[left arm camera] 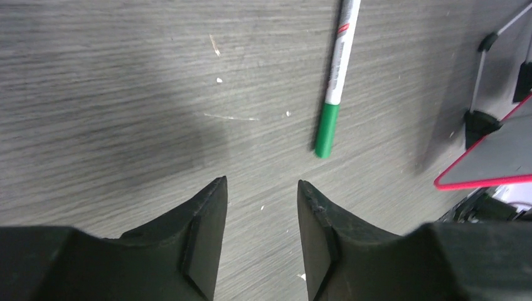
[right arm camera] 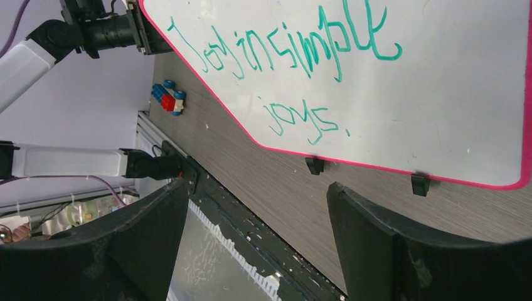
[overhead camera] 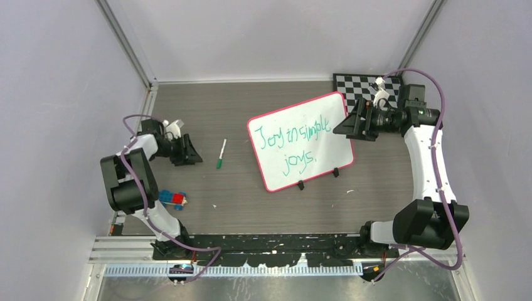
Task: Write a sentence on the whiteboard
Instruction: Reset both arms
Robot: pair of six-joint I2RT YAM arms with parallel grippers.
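The whiteboard [overhead camera: 326, 128] with a pink-red rim and two black clips lies tilted at the table's middle right. It bears the sentence [overhead camera: 296, 137] in green, two lines reading "Joy in simple joys." Both also show in the right wrist view: the whiteboard [right arm camera: 439, 113] and the sentence [right arm camera: 282, 56]. A white marker with a green cap [overhead camera: 221, 153] lies on the table left of the board, and shows in the left wrist view [left arm camera: 335, 81]. My left gripper [overhead camera: 192, 153] [left arm camera: 260, 188] is open and empty, just left of the marker. My right gripper [overhead camera: 342, 124] [right arm camera: 257, 191] is open and empty at the board's right edge.
A black-and-white checkered board [overhead camera: 361, 88] lies at the back right behind the right arm. A small red-and-blue toy block [overhead camera: 172, 199] [right arm camera: 168, 97] sits near the left arm's base. The whiteboard's rim and a clip show at the right of the left wrist view [left arm camera: 483, 182].
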